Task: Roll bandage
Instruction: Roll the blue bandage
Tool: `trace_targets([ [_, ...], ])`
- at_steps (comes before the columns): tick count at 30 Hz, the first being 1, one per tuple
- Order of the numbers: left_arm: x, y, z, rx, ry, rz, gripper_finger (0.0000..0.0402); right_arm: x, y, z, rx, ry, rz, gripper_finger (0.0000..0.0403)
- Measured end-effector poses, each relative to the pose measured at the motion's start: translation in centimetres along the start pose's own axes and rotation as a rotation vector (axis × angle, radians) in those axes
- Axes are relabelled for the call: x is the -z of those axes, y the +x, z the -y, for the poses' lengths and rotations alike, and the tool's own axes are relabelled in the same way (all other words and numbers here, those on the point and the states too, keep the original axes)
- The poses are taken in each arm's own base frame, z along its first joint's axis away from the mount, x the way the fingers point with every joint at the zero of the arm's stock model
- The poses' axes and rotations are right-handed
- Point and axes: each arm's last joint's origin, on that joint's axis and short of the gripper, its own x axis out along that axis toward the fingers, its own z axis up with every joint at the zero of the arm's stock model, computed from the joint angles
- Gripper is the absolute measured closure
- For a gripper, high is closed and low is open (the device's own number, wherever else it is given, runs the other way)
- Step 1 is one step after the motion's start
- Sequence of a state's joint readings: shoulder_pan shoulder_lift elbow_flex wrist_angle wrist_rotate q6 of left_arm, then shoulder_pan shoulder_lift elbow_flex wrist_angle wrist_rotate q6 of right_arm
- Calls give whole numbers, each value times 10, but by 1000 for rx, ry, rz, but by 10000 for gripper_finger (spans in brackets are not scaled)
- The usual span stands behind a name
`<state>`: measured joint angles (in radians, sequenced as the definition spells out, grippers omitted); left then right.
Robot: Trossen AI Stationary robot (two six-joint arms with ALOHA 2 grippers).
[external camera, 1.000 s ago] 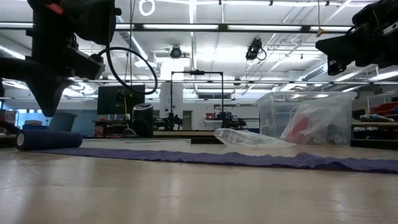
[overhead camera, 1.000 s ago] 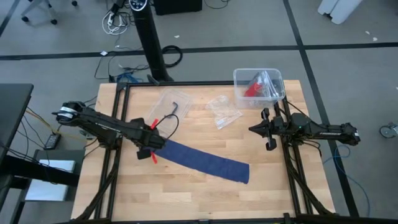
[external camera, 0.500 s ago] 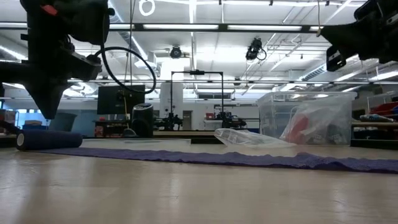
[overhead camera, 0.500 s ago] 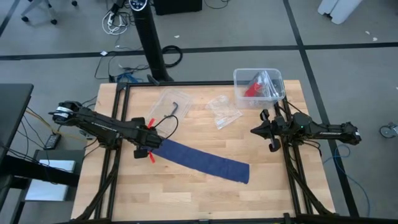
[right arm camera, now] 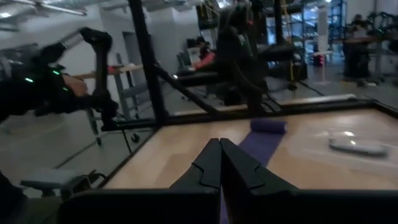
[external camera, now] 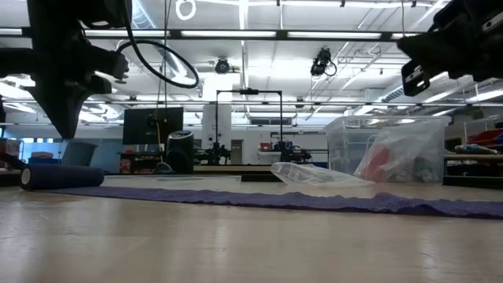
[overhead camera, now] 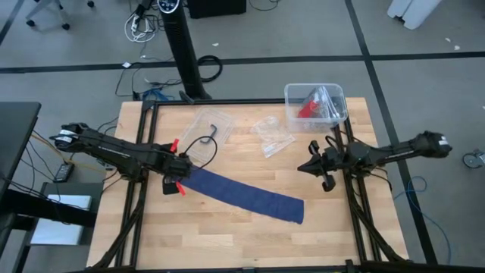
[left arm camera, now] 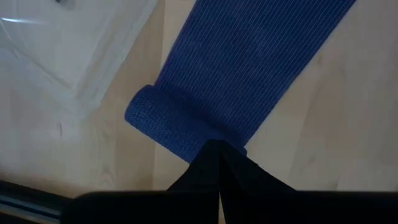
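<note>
Wooden desk (overhead camera: pixel 242 235), lab room behind. Bandage (overhead camera: pixel 246 196) laid flat diagonally mid-desk, small roll started at left end (left arm camera: pixel 171 121) (rest unrolled, so early stage). Left gripper (overhead camera: pixel 179 171) pressed together, poised just above roll, likely to push it along strip. Right gripper (overhead camera: pixel 314 167) pinched together, empty, parked well clear of far end.

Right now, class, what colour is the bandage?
Dark navy blue bandage, clearest in the left wrist view.

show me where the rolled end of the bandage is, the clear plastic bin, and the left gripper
bandage (left arm camera: pixel 171 121), left wrist view: on the rolled end.
clear plastic bin (overhead camera: pixel 291 94), high view: on its rim corner.
left gripper (overhead camera: pixel 179 174), high view: at its shut fingertips, by the roll.
</note>
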<state>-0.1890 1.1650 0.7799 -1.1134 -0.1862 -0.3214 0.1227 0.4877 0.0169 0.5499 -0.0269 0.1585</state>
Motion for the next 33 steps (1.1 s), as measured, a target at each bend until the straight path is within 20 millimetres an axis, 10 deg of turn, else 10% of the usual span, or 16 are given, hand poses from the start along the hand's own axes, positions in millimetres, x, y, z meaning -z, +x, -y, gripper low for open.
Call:
trace_targets([
  [21,1,-1,0,4,-3,-1,400,-33,87,-16,17,-109,-255,400],
  [33,2,7,-1,-87,-81,-95,400,-17,108,-6,63,-121,-341,400],
])
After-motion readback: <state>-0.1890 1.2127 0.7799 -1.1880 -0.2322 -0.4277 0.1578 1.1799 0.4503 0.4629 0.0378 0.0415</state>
